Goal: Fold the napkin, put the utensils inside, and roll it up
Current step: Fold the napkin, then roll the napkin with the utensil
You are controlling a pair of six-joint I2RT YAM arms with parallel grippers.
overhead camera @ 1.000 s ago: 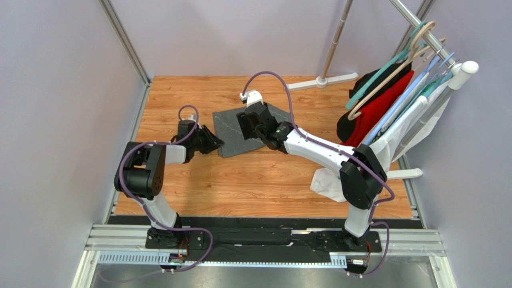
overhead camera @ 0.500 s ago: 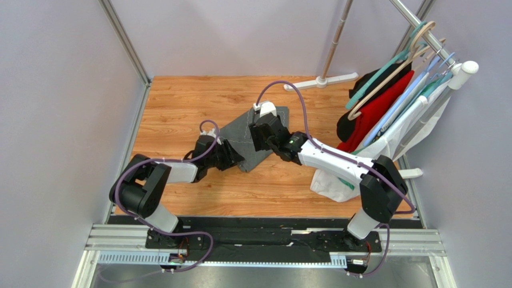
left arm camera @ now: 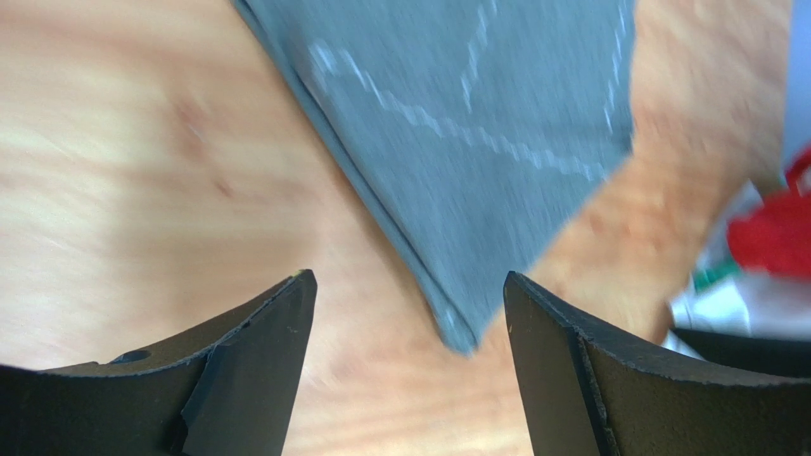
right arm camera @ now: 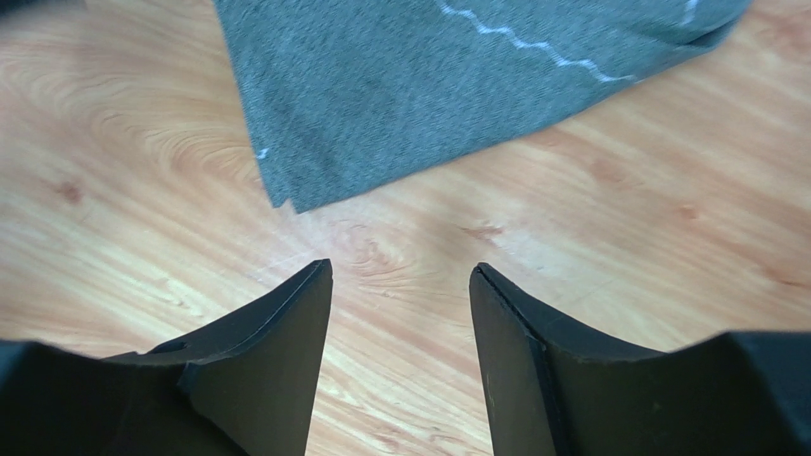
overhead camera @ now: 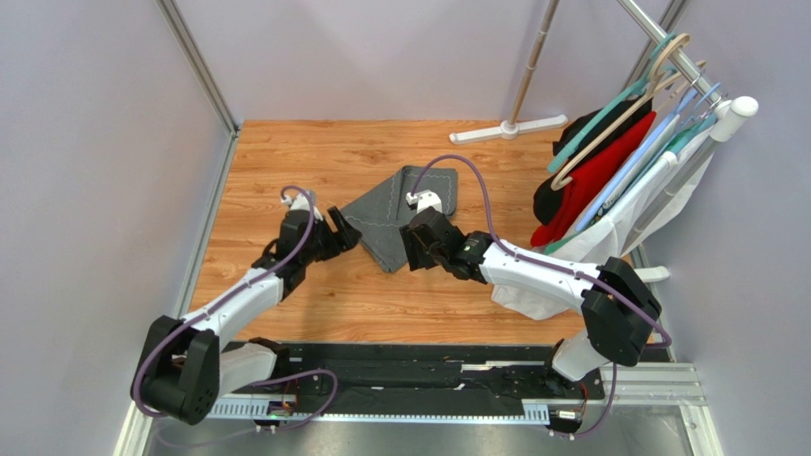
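The dark grey napkin (overhead camera: 392,213) lies folded into a rough triangle on the wooden table, its point toward the arms. It shows blurred in the left wrist view (left arm camera: 476,123) and sharp in the right wrist view (right arm camera: 428,85), with a pale stitched zigzag line. My left gripper (overhead camera: 345,228) is open and empty, just left of the napkin's left edge. My right gripper (overhead camera: 413,249) is open and empty, just off the napkin's near right edge. The utensils are not in view.
A clothes rack (overhead camera: 666,57) with red, black and white garments on hangers stands at the right. A white cloth (overhead camera: 533,285) hangs by the right arm. The rack's white foot (overhead camera: 509,128) lies at the table's back. Grey walls close in both sides.
The left gripper has let go of the napkin and moved to the left, and the right one has moved toward the near side. The napkin now lies flat as a folded triangle. The left arm has lifted.
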